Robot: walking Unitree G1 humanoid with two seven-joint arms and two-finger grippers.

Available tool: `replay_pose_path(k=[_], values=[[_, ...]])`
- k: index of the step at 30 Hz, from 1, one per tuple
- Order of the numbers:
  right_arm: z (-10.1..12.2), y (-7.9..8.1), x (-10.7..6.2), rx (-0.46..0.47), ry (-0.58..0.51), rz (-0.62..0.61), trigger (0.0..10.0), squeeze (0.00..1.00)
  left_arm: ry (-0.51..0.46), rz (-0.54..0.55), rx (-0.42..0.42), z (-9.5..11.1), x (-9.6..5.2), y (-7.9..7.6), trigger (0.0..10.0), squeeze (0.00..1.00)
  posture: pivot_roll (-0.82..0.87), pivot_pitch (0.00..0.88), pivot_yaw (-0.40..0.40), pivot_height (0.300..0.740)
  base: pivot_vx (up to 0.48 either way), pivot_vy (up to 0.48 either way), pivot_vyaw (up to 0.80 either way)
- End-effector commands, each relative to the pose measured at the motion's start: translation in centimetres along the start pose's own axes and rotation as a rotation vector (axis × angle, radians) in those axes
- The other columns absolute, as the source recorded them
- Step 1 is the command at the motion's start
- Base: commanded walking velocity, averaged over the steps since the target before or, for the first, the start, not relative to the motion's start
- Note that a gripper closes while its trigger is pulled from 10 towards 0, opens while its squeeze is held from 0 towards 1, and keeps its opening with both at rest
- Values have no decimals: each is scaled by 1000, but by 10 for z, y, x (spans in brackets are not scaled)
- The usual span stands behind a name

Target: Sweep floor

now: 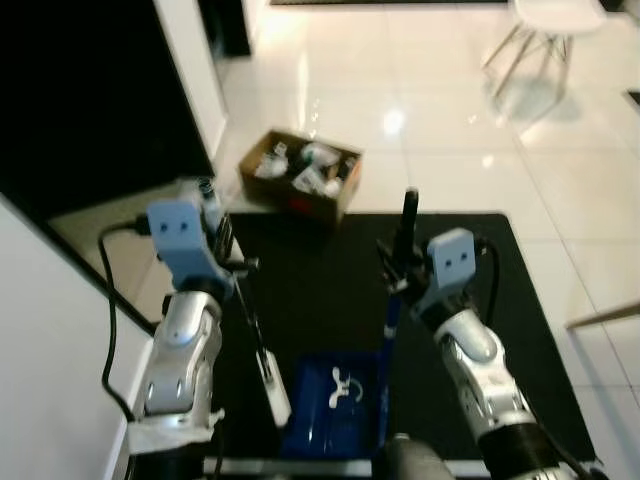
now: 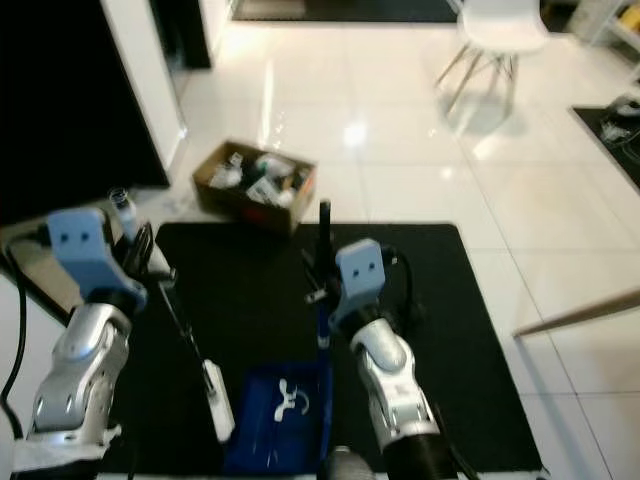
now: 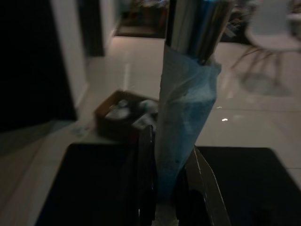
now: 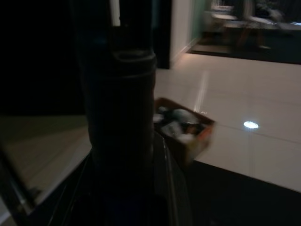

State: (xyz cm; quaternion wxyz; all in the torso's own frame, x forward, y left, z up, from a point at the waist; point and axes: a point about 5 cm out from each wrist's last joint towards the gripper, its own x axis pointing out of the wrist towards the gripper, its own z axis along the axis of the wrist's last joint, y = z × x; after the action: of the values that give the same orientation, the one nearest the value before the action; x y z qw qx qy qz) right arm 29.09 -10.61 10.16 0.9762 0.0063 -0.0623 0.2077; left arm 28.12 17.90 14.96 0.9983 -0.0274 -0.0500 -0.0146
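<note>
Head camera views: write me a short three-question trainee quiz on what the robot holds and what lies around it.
1. True or false: the blue dustpan holds a piece of white debris.
2. What does the right gripper hold? A) a dark upright handle B) a cup C) a cloth
3. Fill in: the cardboard box stands on the tiled floor just past the black ____.

Key: 1 true; 2 A; 3 mat.

Home interior: glossy white tile floor point(image 1: 420, 110), black mat point(image 1: 330, 300), white chair point(image 2: 500, 25), cardboard box point(image 1: 300, 172) of clutter.
</note>
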Motion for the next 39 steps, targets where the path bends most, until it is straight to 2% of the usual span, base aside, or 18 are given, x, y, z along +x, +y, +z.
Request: replay_pose_path(k=[1,3,12,19,23,26,29,31,33,34,35,36,39], values=[[5,2,1,3,-30,0,10000,0,-26,-2,-5,4,0,0,10000,0,12,51,29,740,0,0,-800],[5,2,1,3,-31,0,10000,0,-27,-3,-5,4,0,0,10000,0,12,51,29,740,0,0,-800],[9,1,4,-18,-47,11,10000,0,-37,4,3,6,3,0,10000,0,10,50,31,740,0,0,0],[23,4,12,-66,-91,65,10000,0,-33,52,8,8,7,6,10000,0,15,55,25,740,0,0,0],[33,12,25,-83,-124,111,10000,0,10,114,-26,3,4,16,10000,0,33,77,-1,740,0,0,0],[34,15,28,-80,-122,122,10000,0,9,116,-45,1,1,12,10000,0,46,90,-27,740,0,0,0],[30,17,25,-84,-107,143,10000,0,-7,111,-120,-1,-3,2,10000,0,51,105,-55,740,0,0,0],[30,15,23,-106,-105,138,10000,0,7,104,-108,-3,-6,-1,10000,0,49,106,-61,740,0,0,0],[33,8,21,-132,-118,110,10000,0,14,108,-43,-4,-6,-2,10000,0,43,109,-61,740,0,0,0],[33,8,21,-132,-118,110,10000,0,14,108,-43,-4,-6,-2,10000,0,43,109,-61,740,0,0,0],[39,-4,23,-147,-148,37,10000,0,9,103,53,-8,-6,-2,10000,0,40,110,-59,740,0,0,0],[41,-7,23,-150,-157,12,10000,0,7,98,83,-9,-5,-3,10000,0,40,110,-59,740,0,0,0],[47,-24,25,-169,-186,-99,10000,0,10,131,54,-15,-4,-2,10000,0,25,102,-44,740,0,0,0]])
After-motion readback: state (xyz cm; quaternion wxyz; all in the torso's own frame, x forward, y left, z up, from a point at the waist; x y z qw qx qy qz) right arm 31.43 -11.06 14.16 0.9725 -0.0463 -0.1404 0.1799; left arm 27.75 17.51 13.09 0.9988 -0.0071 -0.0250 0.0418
